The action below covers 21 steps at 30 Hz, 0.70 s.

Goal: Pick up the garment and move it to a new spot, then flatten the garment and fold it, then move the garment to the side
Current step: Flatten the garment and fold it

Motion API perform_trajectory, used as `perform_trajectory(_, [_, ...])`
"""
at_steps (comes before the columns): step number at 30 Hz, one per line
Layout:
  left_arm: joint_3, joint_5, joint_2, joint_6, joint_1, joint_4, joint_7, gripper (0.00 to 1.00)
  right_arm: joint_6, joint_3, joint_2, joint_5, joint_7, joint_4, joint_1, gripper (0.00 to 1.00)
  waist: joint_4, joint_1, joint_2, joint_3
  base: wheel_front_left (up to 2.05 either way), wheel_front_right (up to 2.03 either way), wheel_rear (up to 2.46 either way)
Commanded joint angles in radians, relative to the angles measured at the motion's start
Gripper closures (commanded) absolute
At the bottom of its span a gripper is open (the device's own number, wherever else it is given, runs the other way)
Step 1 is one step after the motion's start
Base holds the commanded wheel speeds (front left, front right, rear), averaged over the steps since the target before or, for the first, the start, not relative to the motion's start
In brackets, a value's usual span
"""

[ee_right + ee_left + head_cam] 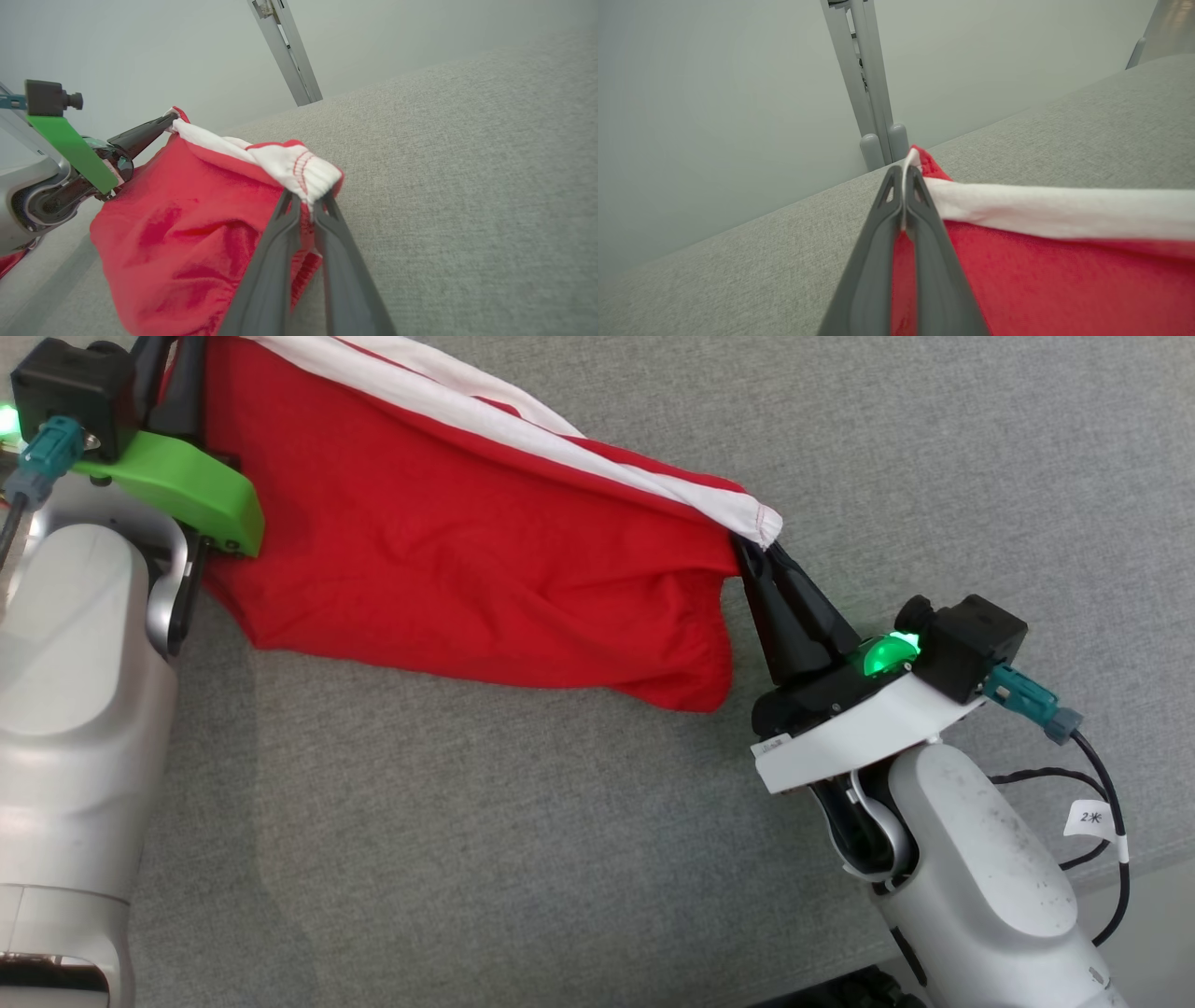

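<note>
Between your left gripper (904, 175) and right gripper (306, 200), each pinching an end of its white band (1041, 210), the red garment (448, 551) sags (soft and light, I judge); those corners suit holding.

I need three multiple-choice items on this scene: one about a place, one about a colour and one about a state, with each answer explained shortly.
1. Where do the left hand and the right hand grip the garment?
A. at its middle
B. at the ends of its white band
C. on its lower hem

2. What colour is the garment's main cloth?
A. blue
B. red
C. yellow

3. How is the left hand?
A. wide open
B. shut on nothing
C. shut on the garment

Answers:
1 B, the white band runs from one hand to the other.
2 B, red cloth hangs below the band.
3 C, the left wrist view shows cloth pinched in it.
</note>
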Motion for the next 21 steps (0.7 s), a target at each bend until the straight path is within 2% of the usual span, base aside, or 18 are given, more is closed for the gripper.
perform_trajectory(1, [0.008, 0.0, 0.004, 0.003, -0.018, 0.001, -0.001, 0.0, -0.001, -0.006, -0.003, -0.009, -0.002, 0.002, -0.002, 0.54, -0.001, 0.0, -0.0001, 0.0, 0.0, 0.0, 0.0])
perform_trajectory(2, [0.011, 0.002, 0.004, 0.003, -0.017, -0.001, -0.001, 0.0, -0.001, -0.009, -0.003, -0.015, -0.002, 0.002, 0.0, 0.07, -0.001, 0.0, -0.0001, -0.001, 0.0, 0.0, 0.0])
perform_trajectory(3, [0.016, -0.005, -0.002, 0.003, -0.008, 0.0, -0.001, 0.0, -0.001, -0.015, -0.003, -0.019, -0.002, 0.003, 0.004, 0.0, 0.0, 0.0, -0.0001, -0.002, 0.0, 0.0, 0.0])
perform_trajectory(12, [0.072, -0.04, -0.021, 0.003, 0.087, -0.007, -0.001, 0.0, -0.001, -0.068, -0.003, -0.069, -0.002, 0.024, 0.055, 0.0, 0.02, 0.0, -0.0001, -0.046, 0.0, 0.0, 0.0])
perform_trajectory(17, [0.024, -0.117, -0.025, 0.003, 0.134, 0.059, -0.001, 0.0, -0.001, -0.097, -0.003, -0.086, -0.002, 0.039, 0.085, 0.0, 0.032, 0.0, -0.0001, -0.078, 0.0, 0.0, 0.0])
perform_trajectory(21, [-0.037, -0.173, -0.013, 0.003, 0.109, 0.159, 0.006, 0.0, -0.001, -0.109, -0.003, -0.096, -0.002, 0.047, 0.101, 0.0, 0.037, 0.0, -0.0001, -0.091, 0.0, 0.0, 0.0])
